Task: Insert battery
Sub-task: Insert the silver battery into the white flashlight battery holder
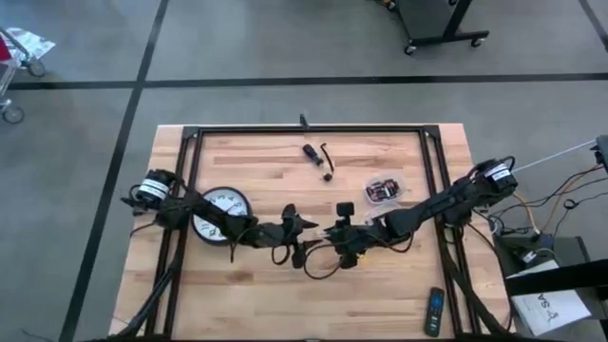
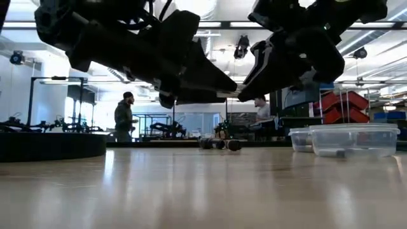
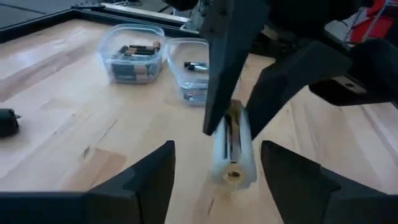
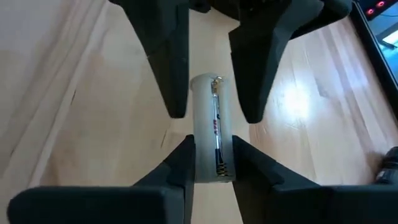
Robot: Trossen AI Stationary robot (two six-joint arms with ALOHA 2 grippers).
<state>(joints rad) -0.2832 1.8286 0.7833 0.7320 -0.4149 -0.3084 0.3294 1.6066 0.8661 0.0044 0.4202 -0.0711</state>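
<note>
Presently I have both arms meeting over the middle of the table (image 1: 237, 294), toward its near edge, and I report largest to smallest.

Wall clock (image 1: 219, 213): lies flat near the left edge, under the left arm; not involved.

Plastic tubs (image 3: 132, 53): two clear tubs sit toward the right edge, side by side; the one marked holds loose batteries.

Remote (image 1: 433, 312): lies at the near right corner, well apart from the work.

Right gripper (image 4: 211, 163): its jaws are pinching the white cylinder (image 4: 211, 127) across its body, holding it off the table surface.

Left gripper (image 3: 217, 171): its jaws stand spread on either side of the cylinder's free end, not touching it.

White cylinder: a pale plastic tube with a lengthwise slot in which a battery appears seated; whether it is fully home I cannot tell.

Handling judgement: I take the piece as light, rigid and smooth-walled, hence liable to rotate or slip under a light pinch. Hold belongs on the plain round sides, clear of the slot, so the opening remains free. I would keep the squeeze moderate; thin plastic may flex or crack.
</note>
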